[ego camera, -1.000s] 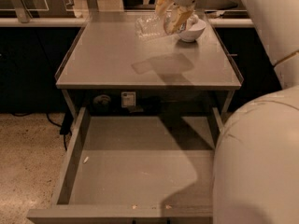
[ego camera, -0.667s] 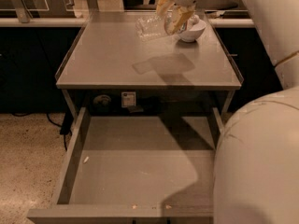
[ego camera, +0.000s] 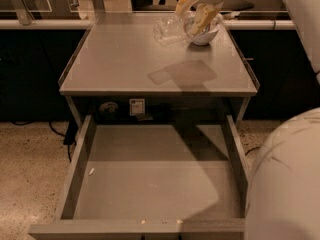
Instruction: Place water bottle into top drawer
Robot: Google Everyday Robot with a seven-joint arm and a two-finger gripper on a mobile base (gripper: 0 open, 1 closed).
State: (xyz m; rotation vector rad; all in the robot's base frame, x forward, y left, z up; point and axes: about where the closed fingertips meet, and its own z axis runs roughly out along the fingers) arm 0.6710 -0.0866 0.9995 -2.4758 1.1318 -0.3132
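Grey surface [ego camera: 125, 64] at centre. Top drawer [ego camera: 155, 189] is pulled open below its front edge, flat bottom bare. Gripper [ego camera: 192, 11] is at the back right of the surface, jaws closed on the water bottle, just over the white bowl [ego camera: 209, 35]. Water bottle [ego camera: 169, 30] is held above the surface, its right end in the jaws.

Yellowish-white gripper [ego camera: 193, 15] at grey table's [ego camera: 125, 59] far edge, clear water bottle [ego camera: 170, 30], white bowl [ego camera: 208, 36], grey top drawer [ego camera: 150, 184]

My gripper [ego camera: 194, 13], over the far end of the table [ego camera: 125, 64], hides part of the white bowl [ego camera: 207, 36]; water bottle [ego camera: 169, 30] blurred
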